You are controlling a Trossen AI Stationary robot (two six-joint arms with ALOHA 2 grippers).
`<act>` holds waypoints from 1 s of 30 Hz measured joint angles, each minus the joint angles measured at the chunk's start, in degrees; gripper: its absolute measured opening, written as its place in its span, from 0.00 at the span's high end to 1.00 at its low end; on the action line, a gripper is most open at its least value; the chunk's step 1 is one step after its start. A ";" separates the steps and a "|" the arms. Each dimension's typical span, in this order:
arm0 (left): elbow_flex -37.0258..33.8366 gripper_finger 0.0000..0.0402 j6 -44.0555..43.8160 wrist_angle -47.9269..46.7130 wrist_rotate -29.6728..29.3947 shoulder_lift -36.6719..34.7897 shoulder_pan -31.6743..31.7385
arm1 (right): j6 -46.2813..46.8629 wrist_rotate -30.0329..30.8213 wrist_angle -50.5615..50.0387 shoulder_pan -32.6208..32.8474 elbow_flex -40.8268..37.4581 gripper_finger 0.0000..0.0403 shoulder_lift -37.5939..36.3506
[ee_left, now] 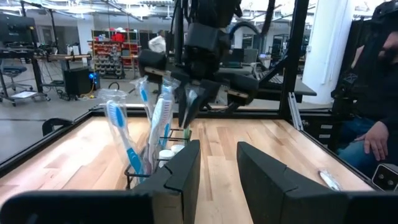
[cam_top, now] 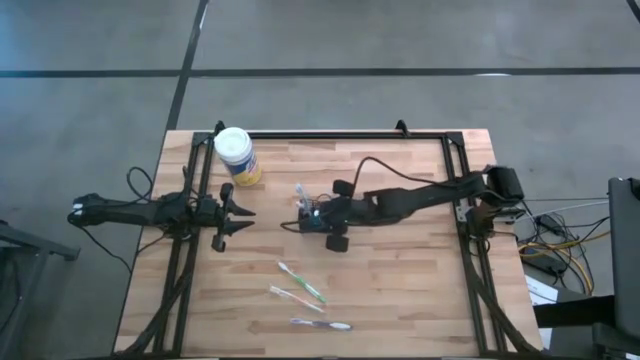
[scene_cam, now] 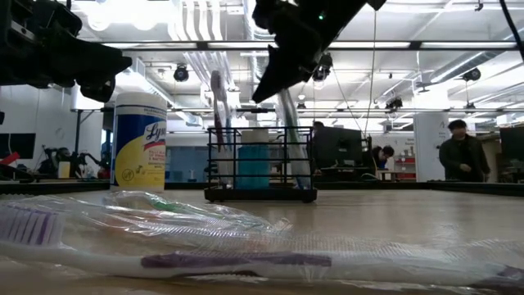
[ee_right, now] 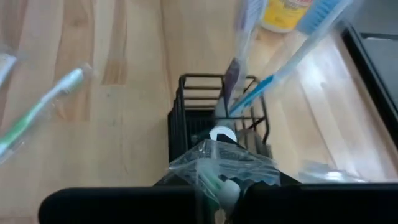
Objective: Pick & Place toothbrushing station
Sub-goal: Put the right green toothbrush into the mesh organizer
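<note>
The black slotted caddy [cam_top: 310, 224] stands on the table's middle and also shows in the low view [scene_cam: 260, 193]. Three wrapped toothbrushes [ee_left: 124, 134] stand tilted in its slots, and a teal thing [scene_cam: 254, 165] stands inside. My right gripper [cam_top: 320, 213] is right above the caddy, shut on another wrapped toothbrush [scene_cam: 292, 131]. My left gripper [cam_top: 243, 220] is open and empty, left of the caddy and level with it; in its wrist view its fingers [ee_left: 180, 174] point at the caddy. My right gripper pinches the wrapped toothbrush by its upper end [ee_right: 219, 163] between its two fingers, through the clear wrapper. The fingers come from above, slanting down from the table's right. The brush hangs a little tilted below them, its lower end [scene_cam: 300, 176] down inside the caddy.
A white-capped, yellow-labelled round jar [cam_top: 236, 155] stands at the far left. Three wrapped toothbrushes [cam_top: 302, 282] [cam_top: 296, 298] [cam_top: 322, 325] lie on the near half of the table. People show in the room behind [scene_cam: 461, 152] and beside the table [ee_left: 376, 93].
</note>
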 joint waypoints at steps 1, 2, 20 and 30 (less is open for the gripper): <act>0.00 0.73 0.00 -0.02 0.04 0.00 0.00 | 0.02 -0.05 0.15 0.02 0.41 0.96 0.58; 0.00 0.73 0.00 -0.02 0.04 0.00 -0.02 | 0.04 -0.04 0.29 0.02 0.44 0.96 0.90; 0.03 0.73 -1.11 -0.25 0.04 -0.02 -0.02 | 3.52 -0.05 -0.06 0.11 -1.55 0.63 -3.83; 0.76 0.73 -1.09 -0.24 0.02 -0.04 0.00 | 4.78 0.07 -3.48 0.07 -2.80 0.50 -12.06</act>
